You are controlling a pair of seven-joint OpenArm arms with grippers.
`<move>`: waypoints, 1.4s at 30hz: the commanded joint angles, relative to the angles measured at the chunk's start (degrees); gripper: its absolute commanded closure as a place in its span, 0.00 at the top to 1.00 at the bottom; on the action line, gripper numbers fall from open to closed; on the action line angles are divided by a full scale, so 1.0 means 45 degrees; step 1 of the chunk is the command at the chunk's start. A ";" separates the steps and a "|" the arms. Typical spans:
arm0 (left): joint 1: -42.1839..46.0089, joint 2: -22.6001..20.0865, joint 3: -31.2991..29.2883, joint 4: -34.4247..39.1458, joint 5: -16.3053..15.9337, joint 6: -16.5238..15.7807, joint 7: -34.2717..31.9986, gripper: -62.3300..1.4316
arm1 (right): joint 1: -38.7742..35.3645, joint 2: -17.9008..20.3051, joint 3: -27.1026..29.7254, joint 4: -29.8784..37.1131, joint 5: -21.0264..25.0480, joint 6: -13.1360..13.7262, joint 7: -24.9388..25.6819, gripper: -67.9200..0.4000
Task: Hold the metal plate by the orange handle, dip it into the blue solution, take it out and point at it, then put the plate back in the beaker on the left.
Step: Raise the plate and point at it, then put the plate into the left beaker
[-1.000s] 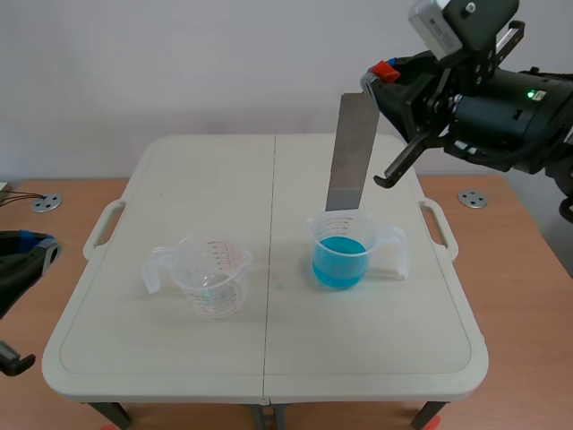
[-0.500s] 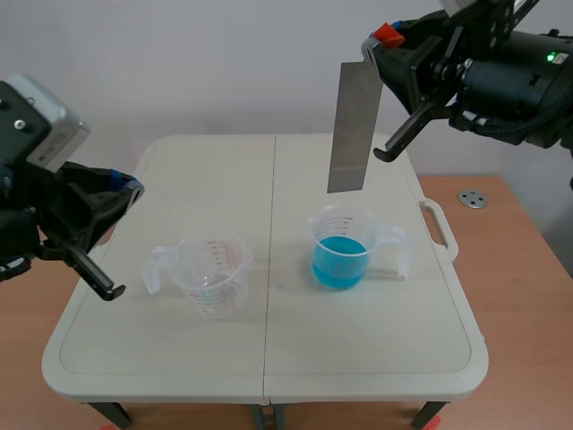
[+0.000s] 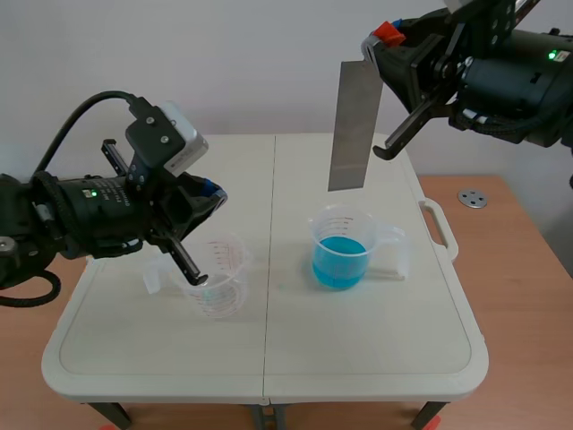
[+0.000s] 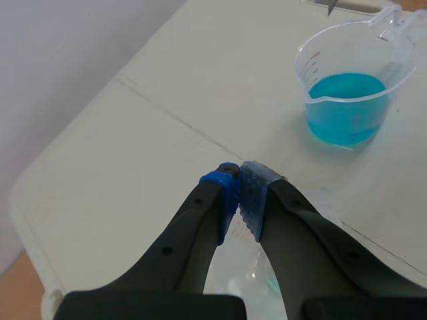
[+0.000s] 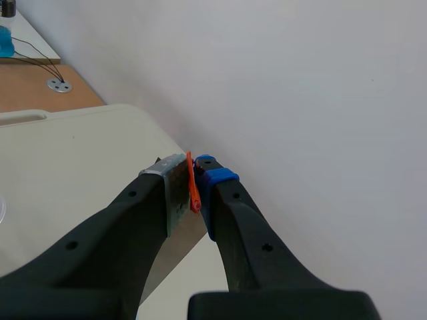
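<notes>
**Left arm swung in over the clear beaker; metal plate unmoved above the blue**

- Bench: carries both beakers, well apart, one on each side of the centre seam.
- Left arm: half a second ago it was out at the bench edge. It now reaches inward, with the left pincer low over the clear beaker, fingers pressed together on nothing.
- Right arm: raised at the far right. The right pincer is clamped on the orange handle.
- Metal plate: hangs upright, its lower edge above the beaker of blue solution and clear of the rim. Wet or dry cannot be told.

Risks, as judged:
- The plate is long and held only by its small handle. A nudge from the pointing arm could make it swing or twist in the grip.
- The left arm sits low over the clear beaker and could tip it in passing. It also blocks the spot where the plate must return.
- Blue drips on the bench are possible.

Views:
- The right wrist view alone shows the clamp closely, pads on either side of the orange handle. Of the beakers it shows only a sliver of rim.
- The left wrist view confirms the left pincer is closed and shows the blue solution ahead of it. It shows only a corner of the plate.
- The scene view best shows the gap between plate and beaker.
</notes>
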 commanded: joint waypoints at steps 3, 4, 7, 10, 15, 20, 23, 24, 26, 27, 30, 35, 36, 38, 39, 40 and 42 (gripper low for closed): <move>-0.0831 -0.0034 0.0801 -0.0345 -0.0126 0.0073 -0.0209 0.04 | 0.0146 0.0068 0.0058 0.0427 0.0525 0.0068 -0.0126 0.03; -0.1049 -0.0034 0.1054 -0.0510 -0.0126 0.0073 -0.0214 0.04 | 0.0146 0.0068 0.0058 0.0471 0.0593 0.0068 -0.0189 0.03; -0.1593 -0.0034 0.1744 -0.0942 -0.0121 0.0126 -0.0471 0.04 | 0.0146 0.0068 0.0058 0.0563 0.0675 0.0068 -0.0243 0.03; -0.2074 0.0000 0.2331 -0.1229 -0.0092 0.0491 -0.0534 0.04 | 0.0146 0.0068 0.0049 0.0563 0.0675 0.0068 -0.0243 0.03; -0.2594 0.0180 0.3089 -0.1384 -0.0063 0.0971 -0.0714 0.04 | 0.0146 0.0068 0.0049 0.0563 0.0704 0.0068 -0.0248 0.03; -0.2793 0.0641 0.3521 -0.1384 0.0457 0.1472 -0.0709 0.04 | 0.0146 0.0063 0.0049 0.0563 0.0714 0.0068 -0.0282 0.03; -0.2793 0.0933 0.3725 -0.1384 0.0918 0.1783 -0.0675 0.04 | 0.0146 0.0063 0.0049 0.0563 0.0714 0.0068 -0.0282 0.03; -0.2793 0.1010 0.3789 -0.1384 0.1005 0.1802 -0.0670 0.04 | 0.0146 0.0063 0.0049 0.0563 0.0714 0.0068 -0.0282 0.03; -0.2793 0.1151 0.3871 -0.1384 0.1064 0.1807 -0.0622 0.04 | 0.0146 0.0063 0.0049 0.0563 0.0714 0.0068 -0.0287 0.03; -0.2793 0.1219 0.3905 -0.1384 0.1064 0.1972 -0.0622 0.04 | 0.0146 0.0063 0.0049 0.0563 0.0714 0.0068 -0.0287 0.03; -0.2793 0.1350 0.3910 -0.1384 0.1064 0.2123 -0.0685 0.04 | 0.0146 0.0063 0.0049 0.0563 0.0714 0.0068 -0.0287 0.03; -0.2793 0.1520 0.3910 -0.1384 0.1209 0.2123 -0.0724 0.04 | 0.0146 0.0063 0.0049 0.0563 0.0714 0.0068 -0.0291 0.03; -0.2793 0.1520 0.3910 -0.1384 0.1277 0.2123 -0.0724 0.04 | 0.0146 0.0063 0.0049 0.0563 0.0714 0.0068 -0.0291 0.03; -0.2793 0.1520 0.3910 -0.1384 0.1302 0.2123 -0.0724 0.04 | 0.0146 0.0063 0.0049 0.0563 0.0714 0.0068 -0.0291 0.03; -0.2793 0.1520 0.3910 -0.1384 0.1307 0.2123 -0.0724 0.04 | 0.0146 0.0063 0.0049 0.0563 0.0714 0.0068 -0.0291 0.03; -0.2793 0.1520 0.3910 -0.1384 0.1307 0.2123 -0.0724 0.04 | 0.0146 0.0063 0.0049 0.0563 0.0714 0.0068 -0.0291 0.03; -0.2788 0.1511 0.3910 -0.1384 0.1307 0.2123 -0.0709 0.04 | 0.0146 0.0063 0.0049 0.0563 0.0714 0.0068 -0.0291 0.03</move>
